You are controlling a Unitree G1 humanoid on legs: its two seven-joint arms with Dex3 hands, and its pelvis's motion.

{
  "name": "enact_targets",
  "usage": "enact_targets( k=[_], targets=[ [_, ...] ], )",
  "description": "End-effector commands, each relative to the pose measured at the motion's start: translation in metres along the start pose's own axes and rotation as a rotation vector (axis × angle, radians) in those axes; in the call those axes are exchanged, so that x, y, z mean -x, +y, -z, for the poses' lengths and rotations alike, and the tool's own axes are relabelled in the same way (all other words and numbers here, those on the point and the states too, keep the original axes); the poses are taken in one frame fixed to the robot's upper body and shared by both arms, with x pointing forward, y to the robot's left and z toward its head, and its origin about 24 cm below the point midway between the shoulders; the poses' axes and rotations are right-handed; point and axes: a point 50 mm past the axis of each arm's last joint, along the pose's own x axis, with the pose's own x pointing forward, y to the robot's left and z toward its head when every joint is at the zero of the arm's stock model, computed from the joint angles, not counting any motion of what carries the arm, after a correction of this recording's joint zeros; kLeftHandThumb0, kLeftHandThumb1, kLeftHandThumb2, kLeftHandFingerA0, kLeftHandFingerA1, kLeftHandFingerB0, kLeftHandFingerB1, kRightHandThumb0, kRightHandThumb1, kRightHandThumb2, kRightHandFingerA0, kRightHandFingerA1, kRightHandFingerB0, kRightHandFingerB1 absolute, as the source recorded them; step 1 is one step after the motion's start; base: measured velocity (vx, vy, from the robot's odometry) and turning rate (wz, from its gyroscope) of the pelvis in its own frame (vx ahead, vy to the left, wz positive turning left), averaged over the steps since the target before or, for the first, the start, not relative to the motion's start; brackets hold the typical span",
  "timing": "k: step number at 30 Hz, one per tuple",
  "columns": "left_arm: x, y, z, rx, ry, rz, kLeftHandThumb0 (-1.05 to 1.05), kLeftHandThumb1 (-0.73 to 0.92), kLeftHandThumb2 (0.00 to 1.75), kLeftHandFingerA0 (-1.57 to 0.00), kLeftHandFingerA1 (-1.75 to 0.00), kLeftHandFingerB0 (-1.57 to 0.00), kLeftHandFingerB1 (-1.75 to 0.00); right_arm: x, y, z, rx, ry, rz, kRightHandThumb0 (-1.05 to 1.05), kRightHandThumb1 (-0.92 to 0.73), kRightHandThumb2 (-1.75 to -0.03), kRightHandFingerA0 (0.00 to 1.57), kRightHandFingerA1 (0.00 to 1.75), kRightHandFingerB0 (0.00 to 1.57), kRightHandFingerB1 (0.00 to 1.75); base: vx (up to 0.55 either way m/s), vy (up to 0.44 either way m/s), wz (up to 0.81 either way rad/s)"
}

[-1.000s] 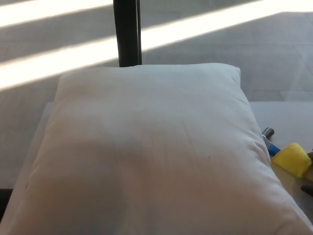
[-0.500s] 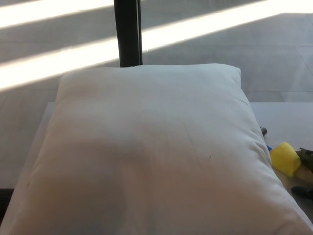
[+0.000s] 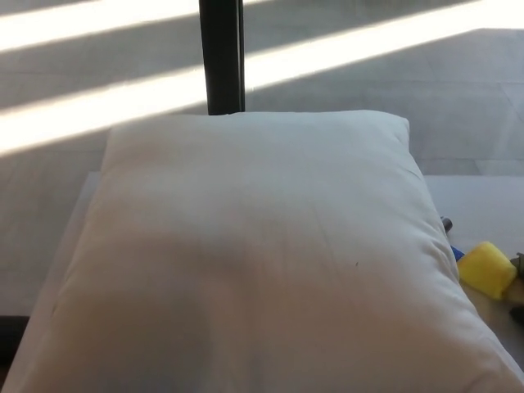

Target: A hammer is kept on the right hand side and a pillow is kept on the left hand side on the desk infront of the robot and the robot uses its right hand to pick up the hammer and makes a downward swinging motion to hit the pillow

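Across nearly the whole head view, a white pillow [image 3: 254, 262]: plump, soft-cornered, smooth cotton-like cloth with faint creases and one tiny dark speck right of centre. Lying flat on a pale worktop [image 3: 479, 201], of which only a strip at the right and a sliver at the left show. Behind the pillow's far edge, a dark upright post [image 3: 222, 56], rising out of the top of the view. Beyond that, grey tiled floor [image 3: 98, 74] crossed by two bright slanting bands of sunlight.

At the right edge, squeezed against the pillow's side, the hammer [image 3: 486, 268]: a yellow, blocky, foam-like head, a bit of blue beside it and a small dark grey metal end just above, touching or nearly touching the pillow seam. Rest of the tool hidden by the pillow's bulge and cut by the frame edge. Just right of the yellow block, dark slivers at the border, probably part of the right hand [image 3: 518, 286]; too little showing to tell whether open or clamped on anything. Left hand nowhere in view.

Compared with half a second ago, whole scene shifted slightly right and down, so a camera move rather than a move of the pillow. Yellow head about as close to the pillow as before; dark shapes at the right border now showing less than then.
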Motion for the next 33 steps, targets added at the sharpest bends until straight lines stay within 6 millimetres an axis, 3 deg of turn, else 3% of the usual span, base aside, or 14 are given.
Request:
enact_targets(
  k=[1,3,7,11,13,17,20,21,22,26,27,31,32,33],
  targets=[
    [0.000,0.003,-0.004,-0.038,-0.025,-0.001,-0.61,0.79,0.64,-0.77,-0.60,-0.60,-0.53,0.018,0.055,0.010,0.100,0.040,-0.163,-0.34,-0.64,-0.61,0.76,1.37,0.71,0.51,0.00,0.000,0.00],
    [0.001,0.003,-0.004,-0.023,-0.026,0.002,-0.59,0.78,0.63,-0.77,-0.60,-0.59,-0.53,0.018,0.056,0.007,0.143,0.026,-0.148,-0.33,-0.65,-0.61,0.77,1.42,0.72,0.52,0.00,0.000,0.00],
    [0.001,0.003,-0.003,-0.032,-0.030,0.006,-0.60,0.78,0.64,-0.78,-0.61,-0.61,-0.54,0.016,0.052,0.005,0.161,0.037,-0.127,-0.32,-0.76,-0.62,0.69,1.14,0.60,0.50,0.00,0.000,0.00],
    [0.000,0.002,-0.006,-0.040,-0.033,0.003,-0.60,0.78,0.63,-0.79,-0.61,-0.61,-0.53,0.013,0.047,0.005,0.185,0.063,-0.108,-0.32,-0.78,-0.66,0.72,1.37,0.53,0.54,0.00,0.000,0.00],
    [0.000,0.002,-0.006,-0.067,-0.039,0.003,-0.61,0.79,0.64,-0.79,-0.58,-0.60,-0.52,0.013,0.043,0.007,0.171,0.059,-0.088,-0.30,-0.80,-0.68,0.76,1.54,0.65,0.71,0.00,0.000,0.00],
    [0.000,0.002,-0.005,-0.069,-0.037,-0.002,-0.60,0.79,0.64,-0.80,-0.57,-0.60,-0.52,0.013,0.039,0.009,0.171,0.033,-0.050,-0.33,-0.82,-0.67,0.76,1.44,0.71,0.71,0.00,0.000,0.00],
    [0.000,0.001,-0.006,-0.041,-0.042,0.007,-0.60,0.78,0.63,-0.76,-0.60,-0.58,-0.54,0.013,0.032,0.013,0.181,-0.017,-0.062,-0.30,-0.75,-0.74,0.80,1.58,0.78,1.02,0.00,0.000,0.00],
    [0.000,0.001,-0.006,-0.064,-0.041,0.005,-0.60,0.80,0.64,-0.78,-0.58,-0.59,-0.52,0.013,0.031,0.015,0.140,-0.046,-0.105,-0.29,-0.74,-0.68,0.77,1.32,0.75,0.59,0.00,0.000,0.00],
    [0.000,0.001,-0.006,-0.071,-0.042,0.006,-0.59,0.80,0.64,-0.77,-0.57,-0.57,-0.52,0.014,0.029,0.018,0.105,-0.069,-0.137,-0.29,-0.73,-0.67,0.80,1.04,0.72,0.53,0.00,0.000,0.00],
    [0.001,0.002,-0.003,-0.026,-0.034,0.008,-0.60,0.78,0.63,-0.78,-0.60,-0.58,-0.54,0.018,0.031,0.025,0.089,-0.078,-0.152,-0.30,-0.72,-0.65,0.82,1.08,0.72,0.53,0.00,0.000,0.00],
    [0.001,0.003,-0.003,-0.041,-0.037,0.008,-0.61,0.79,0.64,-0.78,-0.60,-0.60,-0.54,0.018,0.029,0.029,0.049,-0.062,-0.150,-0.28,-0.68,-0.71,0.83,1.35,0.70,0.55,0.00,0.000,0.00],
    [0.001,0.002,-0.003,-0.050,-0.038,0.001,-0.62,0.79,0.64,-0.80,-0.60,-0.61,-0.53,0.018,0.023,0.036,-0.033,-0.027,-0.141,-0.26,-0.74,-0.70,0.76,1.01,0.68,0.56,0.00,0.000,0.00],
    [0.001,0.002,-0.003,-0.045,-0.036,-0.002,-0.61,0.79,0.64,-0.81,-0.60,-0.60,-0.53,0.018,0.021,0.039,-0.070,-0.020,-0.126,-0.26,-0.75,-0.71,0.63,0.74,0.64,0.55,0.00,0.000,0.00],
    [0.001,0.003,-0.003,-0.047,-0.036,0.000,-0.60,0.79,0.64,-0.81,-0.60,-0.60,-0.53,0.019,0.018,0.041,-0.138,-0.018,-0.106,-0.22,-0.69,-0.79,0.72,0.96,0.72,0.62,0.00,0.000,0.00]
  ],
)
